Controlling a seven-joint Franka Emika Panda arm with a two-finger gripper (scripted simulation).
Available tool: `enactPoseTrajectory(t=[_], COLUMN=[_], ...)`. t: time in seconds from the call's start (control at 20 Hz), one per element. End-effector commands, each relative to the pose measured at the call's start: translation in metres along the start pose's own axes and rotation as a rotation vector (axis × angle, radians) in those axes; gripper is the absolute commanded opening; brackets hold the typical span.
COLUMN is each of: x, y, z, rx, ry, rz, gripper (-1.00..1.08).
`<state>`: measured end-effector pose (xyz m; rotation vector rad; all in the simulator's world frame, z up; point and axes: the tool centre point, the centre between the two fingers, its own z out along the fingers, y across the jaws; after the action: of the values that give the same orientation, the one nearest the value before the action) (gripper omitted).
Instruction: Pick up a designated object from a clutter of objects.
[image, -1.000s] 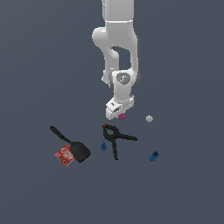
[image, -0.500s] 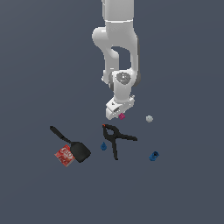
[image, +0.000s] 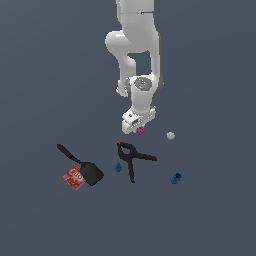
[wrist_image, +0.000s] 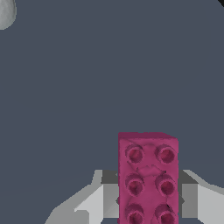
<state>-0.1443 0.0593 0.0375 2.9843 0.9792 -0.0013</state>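
Note:
The magenta-pink studded block (wrist_image: 148, 175) sits between my two fingers, and the finger pads (wrist_image: 110, 194) lie flush against its long sides. In the exterior view the block (image: 140, 131) shows as a small pink spot just under my gripper (image: 138, 128), low over the floor. My gripper (wrist_image: 148, 194) is shut on the block. The rest of the clutter lies nearer the camera in the exterior view: a black spring clamp (image: 131, 157), a black spatula (image: 85, 167), a red flat packet (image: 73, 178) and two small blue pieces (image: 118, 167) (image: 175, 178).
A pale little ball (image: 170, 135) lies to the exterior view's right of the gripper; it also shows in a corner of the wrist view (wrist_image: 5, 13). The clamp's red-tipped end lies close below the block in the exterior view. The floor is plain dark grey.

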Motion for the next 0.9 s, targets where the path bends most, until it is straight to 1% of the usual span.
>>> enactPoseTrajectory(t=[0.0, 0.3, 0.85], x=[0.003, 0.011, 0.03], y=[-0.002, -0.01, -0.027], z=[-0.012, -0.051, -0.14], rx=[-0.001, -0.001, 0.001], ry=[0.0, 0.0, 0.001], rz=[0.0, -0.001, -0.002], gripper=[-1.0, -1.0, -1.0])
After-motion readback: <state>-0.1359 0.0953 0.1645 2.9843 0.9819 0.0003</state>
